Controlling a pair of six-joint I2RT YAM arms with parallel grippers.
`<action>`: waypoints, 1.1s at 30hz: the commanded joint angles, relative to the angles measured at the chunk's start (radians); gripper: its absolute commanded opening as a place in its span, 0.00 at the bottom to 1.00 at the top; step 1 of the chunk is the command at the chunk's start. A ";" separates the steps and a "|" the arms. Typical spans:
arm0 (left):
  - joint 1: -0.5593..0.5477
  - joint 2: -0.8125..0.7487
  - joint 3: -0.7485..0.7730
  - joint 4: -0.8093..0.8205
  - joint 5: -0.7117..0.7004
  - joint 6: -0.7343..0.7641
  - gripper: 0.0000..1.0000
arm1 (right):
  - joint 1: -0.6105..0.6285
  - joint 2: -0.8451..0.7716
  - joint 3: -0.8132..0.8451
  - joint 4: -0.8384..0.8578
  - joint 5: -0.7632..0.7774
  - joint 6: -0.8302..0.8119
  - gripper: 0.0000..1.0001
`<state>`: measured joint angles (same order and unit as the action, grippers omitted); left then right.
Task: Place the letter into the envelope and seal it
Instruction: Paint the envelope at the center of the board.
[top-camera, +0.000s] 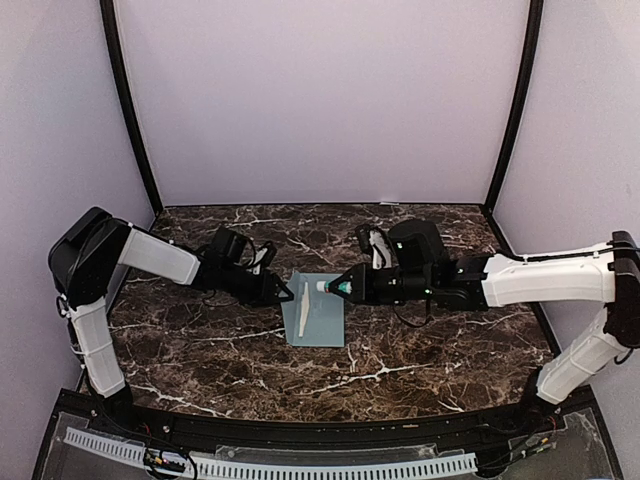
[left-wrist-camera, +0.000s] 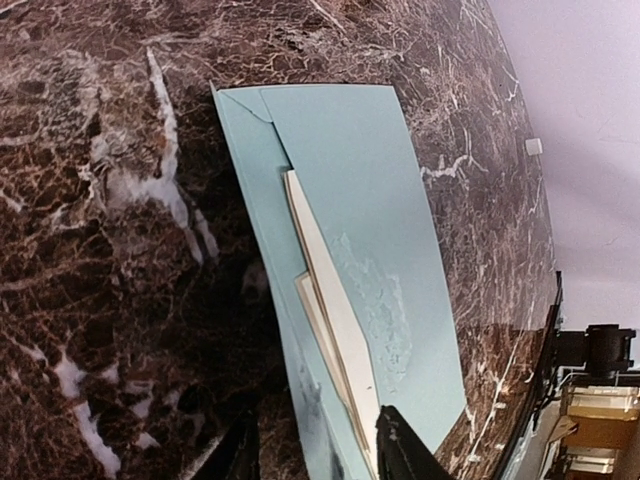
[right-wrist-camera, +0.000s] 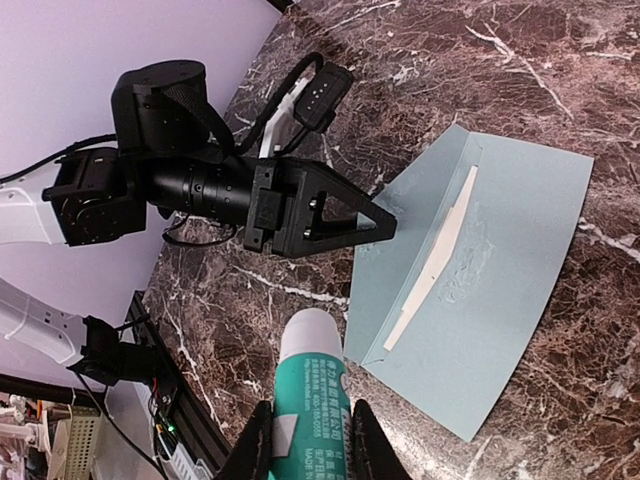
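Observation:
The pale teal envelope (top-camera: 318, 312) lies flat at the table's middle. Its pointed flap (left-wrist-camera: 340, 300) stands up and shows a pale teal inner face. A cream sheet edge (left-wrist-camera: 306, 298), the letter, shows tucked under the flap. A shiny glue smear (left-wrist-camera: 385, 305) marks the envelope's body. My left gripper (top-camera: 283, 292) is open at the envelope's left edge; in the left wrist view it (left-wrist-camera: 315, 452) straddles that edge, its right finger (left-wrist-camera: 400, 450) beside the flap tip. My right gripper (top-camera: 347, 287) is shut on a teal glue stick (right-wrist-camera: 312, 385), whose white tip hovers over the envelope.
A small white piece (top-camera: 388, 201) lies at the table's back edge. Lilac walls close in the back and both sides. A black rail with a white strip (top-camera: 300, 465) runs along the near edge.

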<state>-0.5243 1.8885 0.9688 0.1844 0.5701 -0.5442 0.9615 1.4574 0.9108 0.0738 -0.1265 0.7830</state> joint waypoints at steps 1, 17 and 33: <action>-0.010 0.024 0.048 -0.049 -0.018 0.058 0.37 | -0.006 0.055 0.048 0.023 -0.014 -0.016 0.07; -0.012 0.059 0.115 -0.141 -0.027 0.140 0.00 | -0.076 0.311 0.184 -0.060 -0.032 -0.085 0.05; -0.022 0.064 0.137 -0.165 -0.011 0.155 0.00 | -0.098 0.479 0.327 -0.162 0.017 -0.143 0.03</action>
<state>-0.5385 1.9522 1.0817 0.0513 0.5415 -0.4061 0.8761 1.9125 1.2007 -0.0753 -0.1291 0.6624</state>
